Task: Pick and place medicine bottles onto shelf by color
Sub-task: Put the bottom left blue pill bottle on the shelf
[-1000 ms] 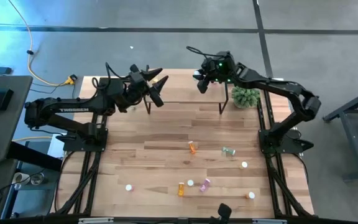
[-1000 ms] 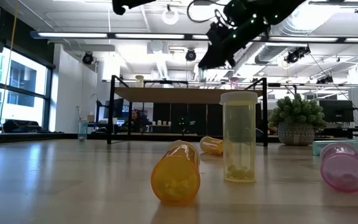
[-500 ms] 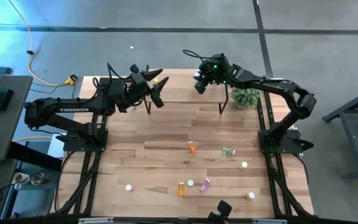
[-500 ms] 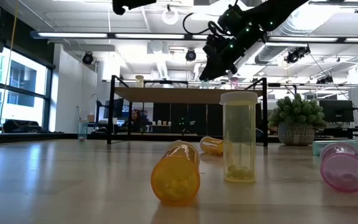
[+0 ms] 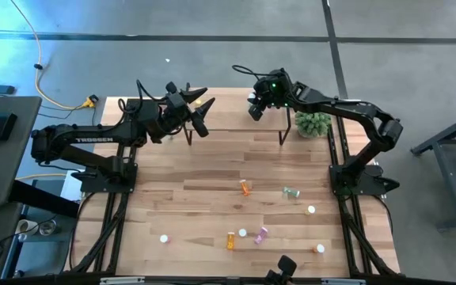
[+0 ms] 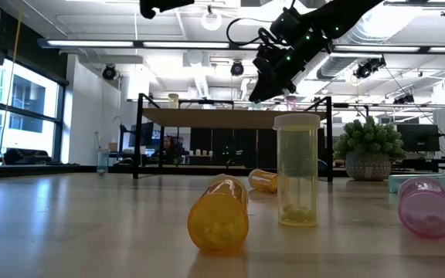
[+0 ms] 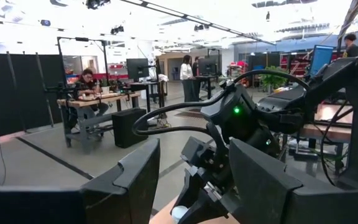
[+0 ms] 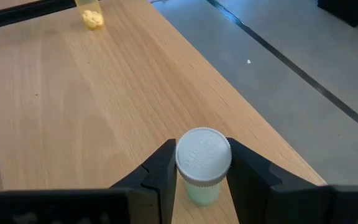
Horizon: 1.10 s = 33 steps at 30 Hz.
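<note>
The shelf (image 5: pixel 236 119) stands at the table's far side on black legs. My right gripper (image 5: pixel 254 107) is above its board (image 8: pixel 73 93), shut on a pale green medicine bottle (image 8: pixel 201 193) with a white cap. A yellow bottle (image 8: pixel 89 15) stands on the board farther along, and shows in the low view (image 6: pixel 174 100). My left gripper (image 5: pixel 203 111) is open and empty over the shelf's left end, facing the right gripper (image 7: pixel 194 180). Several bottles are on the tabletop: orange (image 5: pixel 245 187), green (image 5: pixel 291 192), pink (image 5: pixel 260 234). My right gripper pinches the green bottle at its white cap (image 8: pixel 202 155), one finger (image 8: pixel 163 171) on each side. The fingers come in at a slant, pointing down and to the left. The bottle is upright, cap up, over the board beside its far edge. Whether its bottom rests on the board I cannot tell.
A green plant ball (image 5: pixel 313 123) sits right of the shelf. In the low view an orange bottle (image 6: pixel 219 216) and a pink one (image 6: pixel 427 205) lie on their sides, and a yellow one (image 6: pixel 297 174) stands upright. Bare wood lies between the shelf and these bottles.
My right gripper has gone a little toward the table's left edge and slightly down over the shelf with the green bottle, then kept still.
</note>
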Motion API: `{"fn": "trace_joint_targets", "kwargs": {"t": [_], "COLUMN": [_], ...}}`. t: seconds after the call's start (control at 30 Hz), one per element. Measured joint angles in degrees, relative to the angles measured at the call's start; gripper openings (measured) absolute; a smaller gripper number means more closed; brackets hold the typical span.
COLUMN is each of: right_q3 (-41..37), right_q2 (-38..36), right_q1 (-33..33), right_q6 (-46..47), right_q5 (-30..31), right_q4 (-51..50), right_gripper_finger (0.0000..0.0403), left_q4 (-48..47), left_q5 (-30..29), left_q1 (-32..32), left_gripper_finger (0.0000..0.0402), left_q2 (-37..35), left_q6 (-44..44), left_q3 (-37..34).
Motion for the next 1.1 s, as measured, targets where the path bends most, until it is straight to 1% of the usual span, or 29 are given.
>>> {"fn": "trace_joint_targets", "kwargs": {"t": [0.23,0.57,0.8,1.0,1.1], "right_q3": [0.1,0.1,0.1,0.1,0.1], "right_q2": [0.0,-0.4,-0.5,-2.7,-4.3], "right_q1": [0.0,0.0,0.0,0.0,0.0], "right_q6": [0.0,0.0,0.0,0.0,-0.1], "right_q5": [0.0,0.7,0.7,0.6,0.7], "right_q4": [-0.3,-0.9,-0.7,-0.5,-0.5], "right_gripper_finger": [0.0111,0.0156,0.0165,0.0165,0.0165], "left_q4": [0.0,-1.0,-1.6,-3.3,-5.3], "left_q5": [-0.2,-0.4,-0.4,-5.1,-6.0], "left_q1": [0.0,0.0,0.0,0.0,0.0], "left_gripper_finger": [0.0184,0.0184,0.0184,0.0184,0.0184], "left_q2": [0.0,0.0,0.0,0.0,0.0], "left_q6": [0.0,0.0,0.0,0.9,0.9], "left_q3": [0.0,0.0,0.0,0.0,0.0]}}
